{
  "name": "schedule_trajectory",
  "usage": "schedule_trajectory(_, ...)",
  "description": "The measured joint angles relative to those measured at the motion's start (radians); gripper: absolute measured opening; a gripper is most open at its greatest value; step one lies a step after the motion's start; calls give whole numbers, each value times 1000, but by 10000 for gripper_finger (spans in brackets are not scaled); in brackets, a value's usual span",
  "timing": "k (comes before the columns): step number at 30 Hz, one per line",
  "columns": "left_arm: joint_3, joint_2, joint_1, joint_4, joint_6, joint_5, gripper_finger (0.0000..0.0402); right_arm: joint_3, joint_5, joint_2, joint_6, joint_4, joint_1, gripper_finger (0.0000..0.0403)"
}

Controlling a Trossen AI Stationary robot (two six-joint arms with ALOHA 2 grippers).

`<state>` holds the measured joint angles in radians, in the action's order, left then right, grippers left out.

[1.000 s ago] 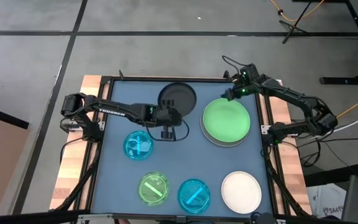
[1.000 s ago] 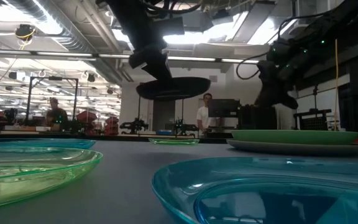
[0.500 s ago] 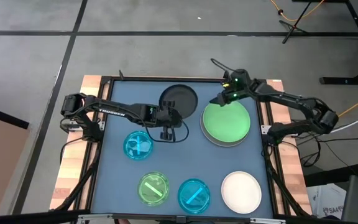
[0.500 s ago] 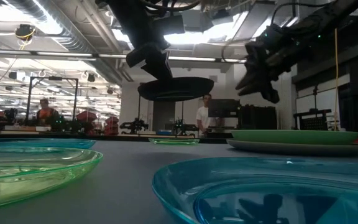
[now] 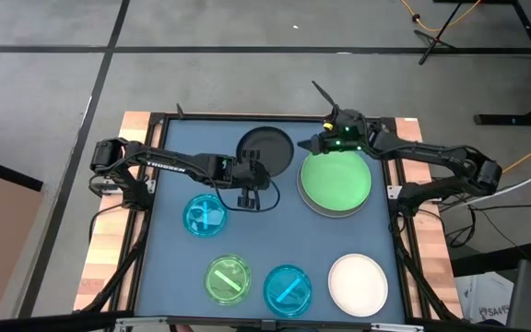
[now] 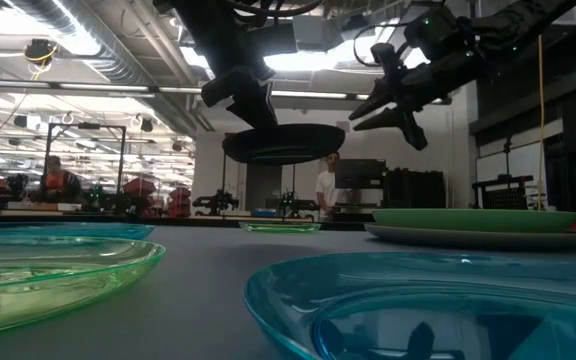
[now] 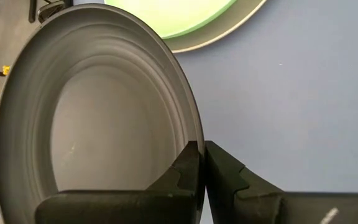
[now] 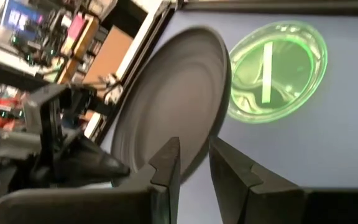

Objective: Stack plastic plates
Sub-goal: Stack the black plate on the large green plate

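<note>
On the right half of the blue table (image 5: 169, 148) stood the only stack so far: a light green plate (image 5: 336, 179) resting on a larger grey plate (image 5: 304, 197) whose rim showed around it. Everything else was still to be gathered, as I judge it. The black plate (image 5: 264, 146) hung in the air at the far middle of the table, held level by the left gripper (image 5: 250, 171), whose fingers were pinched shut on its near rim; in the left wrist view that rim ran right between the two dark fingers. The right gripper (image 5: 312, 144) hovered above the far edge of the green-on-grey stack, just right of the black plate, its fingers a little parted and holding nothing.

Four plates lay single and well apart on the mat: a translucent blue plate (image 5: 206, 215) at the left, a translucent green plate (image 5: 228, 278) and a second blue plate (image 5: 289, 288) along the near edge, and a white plate (image 5: 358, 284) at the near right corner. I could count seven plates from above, so the work was barely begun.

The mat was a plain blue sheet in a dark frame over wooden boards, on a grey concrete floor. Beyond the table, the low view showed a bright workshop with ceiling ducts, benches and people (image 6: 330, 185) standing far off.
</note>
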<state>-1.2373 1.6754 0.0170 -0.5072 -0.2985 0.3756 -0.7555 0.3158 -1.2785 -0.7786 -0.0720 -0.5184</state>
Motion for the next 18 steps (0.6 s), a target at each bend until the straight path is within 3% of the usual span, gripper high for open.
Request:
schedule_trajectory(12,0,0,0,2,0,7,7,0,-207,0,-2,-8,55,76)
schedule_trajectory(18,0,0,0,3,0,85,7,0,-317,0,-2,-8,93,76)
